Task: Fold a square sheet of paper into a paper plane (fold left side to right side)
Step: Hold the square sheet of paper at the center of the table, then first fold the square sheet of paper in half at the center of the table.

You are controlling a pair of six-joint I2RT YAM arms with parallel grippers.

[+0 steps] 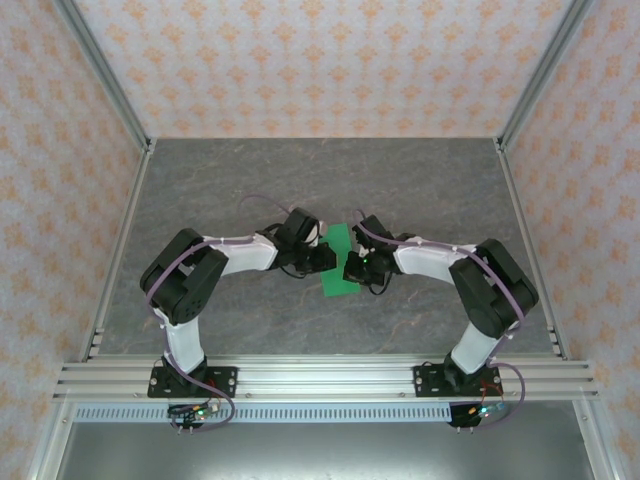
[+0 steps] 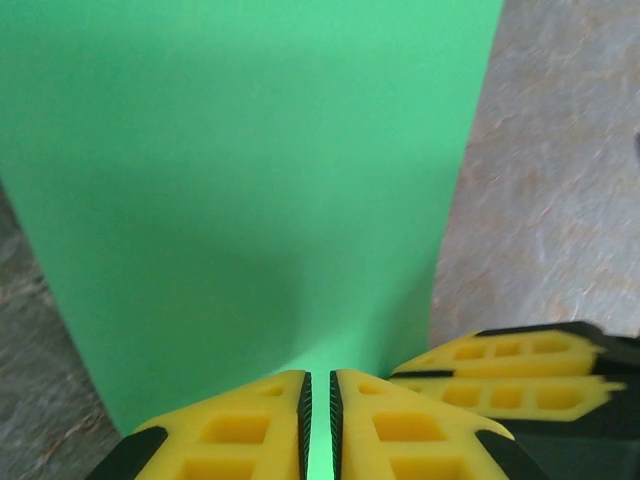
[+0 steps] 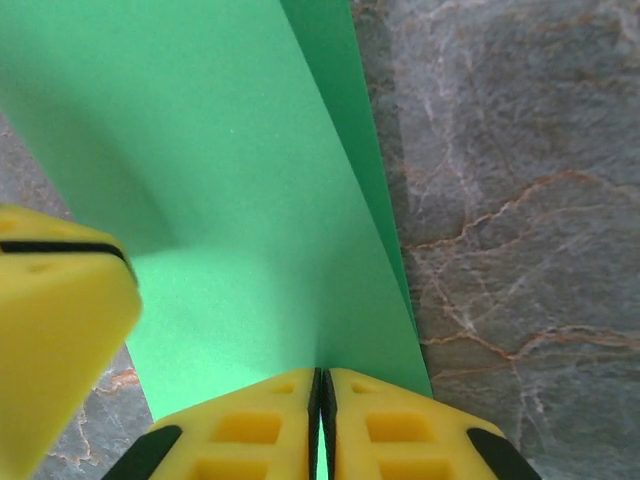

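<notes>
The square sheet of paper (image 1: 339, 283) is bright green and sits mid-table as a narrow strip between my two grippers. In the right wrist view the paper (image 3: 220, 200) shows a second layer along its right edge. My left gripper (image 1: 322, 258) comes at it from the left, and its yellow fingers (image 2: 318, 375) stand almost together with green paper (image 2: 250, 180) running into the slit. My right gripper (image 1: 352, 268) meets it from the right, its jaws (image 3: 320, 372) shut on the paper's right side. Each wrist view shows the other gripper's fingers close beside, the right one's (image 2: 500, 365) and the left one's (image 3: 50, 320).
The grey marbled tabletop (image 1: 300, 180) spreads around the paper. Aluminium frame rails (image 1: 320, 375) run along the near edge and up the sides, with patterned walls behind.
</notes>
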